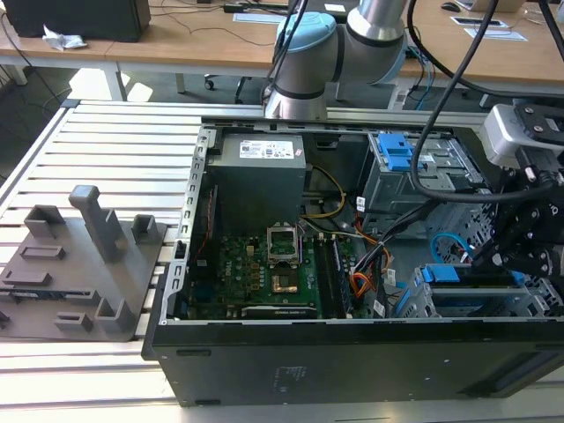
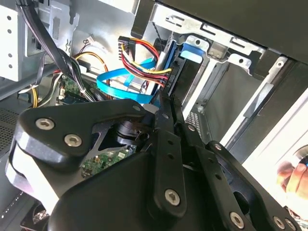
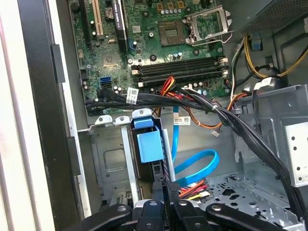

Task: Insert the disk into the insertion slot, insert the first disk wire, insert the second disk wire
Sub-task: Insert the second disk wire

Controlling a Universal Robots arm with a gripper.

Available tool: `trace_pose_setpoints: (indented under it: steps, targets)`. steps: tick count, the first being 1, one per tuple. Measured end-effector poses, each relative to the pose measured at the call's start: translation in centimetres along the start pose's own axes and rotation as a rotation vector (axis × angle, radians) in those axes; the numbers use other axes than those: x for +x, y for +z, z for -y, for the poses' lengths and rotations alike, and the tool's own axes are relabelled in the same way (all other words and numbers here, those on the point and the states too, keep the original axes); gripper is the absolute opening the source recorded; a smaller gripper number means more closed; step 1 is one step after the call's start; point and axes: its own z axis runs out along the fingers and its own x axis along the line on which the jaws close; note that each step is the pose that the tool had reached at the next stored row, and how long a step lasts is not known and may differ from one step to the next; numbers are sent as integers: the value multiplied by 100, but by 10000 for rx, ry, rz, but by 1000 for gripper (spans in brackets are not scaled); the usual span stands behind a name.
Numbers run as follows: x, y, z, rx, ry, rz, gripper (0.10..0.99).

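Open computer case (image 1: 352, 363) on slatted metal table (image 1: 115, 132); wooden desks (image 1: 203, 40) behind; fingers (image 2: 165, 118) pinched on coloured disk wire (image 2: 142, 57).

The arm (image 1: 304, 53) stands at the far side in the exterior view and reaches over to the exterior view's right, where the black gripper (image 1: 493, 256) angles down. In the second wrist view its fingers (image 2: 164, 120) look pinched together, I think.
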Motion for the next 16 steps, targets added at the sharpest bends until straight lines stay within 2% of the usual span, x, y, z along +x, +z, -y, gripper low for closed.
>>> trace_pose_setpoints:
  steps: [3,12,13,14,16]
  targets:
    - [10,0,-43,6,1,13,161]
    - [12,-1,-44,14,80,25,161]
    - [12,0,-44,13,80,27,173]
    - [12,0,-44,13,80,29,235]
    - [12,-13,-45,7,-3,23,235]
